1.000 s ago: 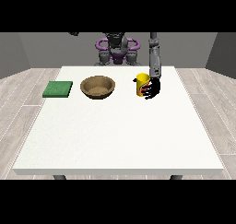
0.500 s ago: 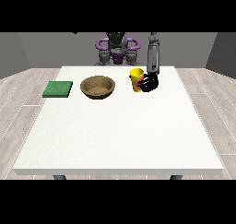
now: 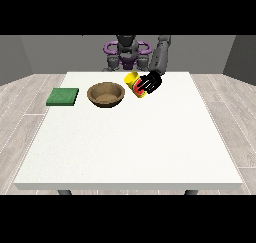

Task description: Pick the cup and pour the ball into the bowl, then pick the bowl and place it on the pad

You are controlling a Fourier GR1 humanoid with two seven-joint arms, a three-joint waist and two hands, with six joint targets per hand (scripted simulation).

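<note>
Front view, from a camera across the white table (image 3: 125, 152) looking back at me, so I appear small at the top with my arm reaching toward the viewer. My hand at the view's right (image 3: 150, 83) is black and sits just right of the table's middle, near the far edge. Its fingers are curled round a yellow cup (image 3: 134, 82), which has a red part showing where my fingers cross it. The cup is tilted, with its yellow end leaning toward the view's left and slightly up, pointing in the direction of the bowl. It looks lifted off the table, though I cannot tell for sure from this angle. I cannot make out the ball.

A brown wooden bowl (image 3: 106, 94) stands upright on the table just to the left of the cup, close to it but not touching. Its inside looks a lighter brown than its rim. Farther left, well apart from the bowl and near the table's left edge, a flat green pad (image 3: 63, 96) lies on the surface with nothing on it.

My grey forearm (image 3: 160, 57) comes down from the upper right of my body to the hand. My other hand does not show anywhere on the table. My torso (image 3: 126, 52), dark with purple rings, stands behind the table's far edge. Around the table is a pale plank floor (image 3: 25, 112).
</note>
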